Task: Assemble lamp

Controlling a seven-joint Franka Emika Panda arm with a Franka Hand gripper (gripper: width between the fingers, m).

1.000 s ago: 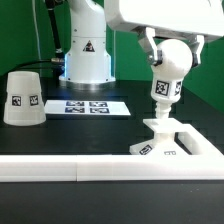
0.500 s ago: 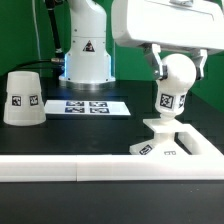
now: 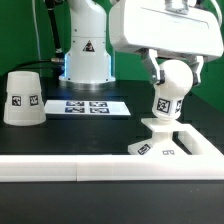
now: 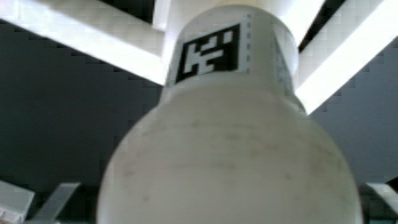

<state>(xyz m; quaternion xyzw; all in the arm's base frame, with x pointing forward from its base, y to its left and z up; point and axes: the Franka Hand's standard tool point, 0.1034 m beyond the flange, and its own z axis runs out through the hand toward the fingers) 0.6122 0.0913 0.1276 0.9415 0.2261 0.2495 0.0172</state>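
Observation:
The white round-headed bulb [image 3: 170,88] stands slightly tilted with its stem on the raised socket of the flat square base [image 3: 172,148], at the exterior view's right. My gripper [image 3: 176,75] comes down from above and is shut on the bulb's round head, one finger on each side. In the wrist view the bulb [image 4: 222,140] fills the frame, its tag facing the camera, with my gripper [image 4: 217,205] around it; the fingertips show only at the corners. The cone shade [image 3: 21,97] stands alone at the exterior view's left.
The marker board [image 3: 88,105] lies flat in the middle, in front of the arm's white pedestal [image 3: 87,55]. A long white rail [image 3: 60,170] runs across the front of the table, just in front of the base.
My gripper has come down with the bulb in it. The bulb is now lower on the base socket and slightly tilted.

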